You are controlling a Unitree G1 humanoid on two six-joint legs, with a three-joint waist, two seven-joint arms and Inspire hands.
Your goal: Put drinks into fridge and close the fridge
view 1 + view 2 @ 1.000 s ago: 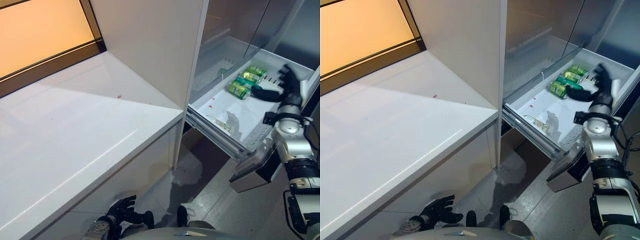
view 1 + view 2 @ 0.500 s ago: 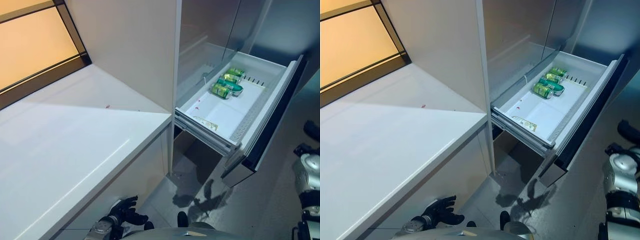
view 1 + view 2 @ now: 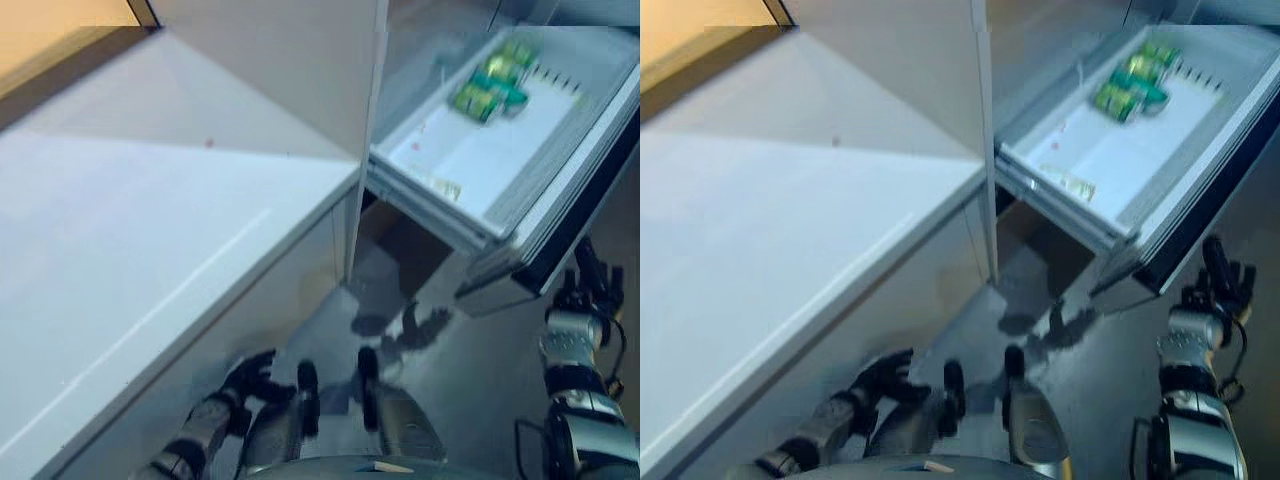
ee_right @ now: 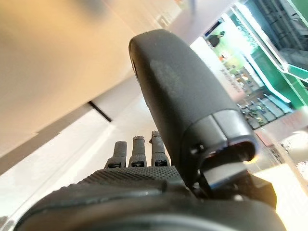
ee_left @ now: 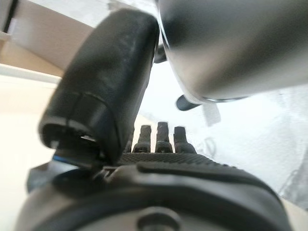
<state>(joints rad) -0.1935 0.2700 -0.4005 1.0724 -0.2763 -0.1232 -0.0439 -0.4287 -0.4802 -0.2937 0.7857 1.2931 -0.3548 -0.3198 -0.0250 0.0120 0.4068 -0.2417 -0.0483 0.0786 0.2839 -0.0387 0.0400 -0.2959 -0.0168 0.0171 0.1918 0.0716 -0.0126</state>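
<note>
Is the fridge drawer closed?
No, the white fridge drawer is pulled out, with green drink cans lying inside it.

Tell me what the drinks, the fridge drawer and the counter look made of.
Drinks: green cans, likely metal with a slight sheen. Drawer: white, probably moulded plastic, ribbed along one side. Counter: smooth glossy white slab; stone or laminate, hard to tell.

The pulled-out fridge drawer (image 3: 560, 150) holds green cans (image 3: 490, 85) at its back end.
</note>
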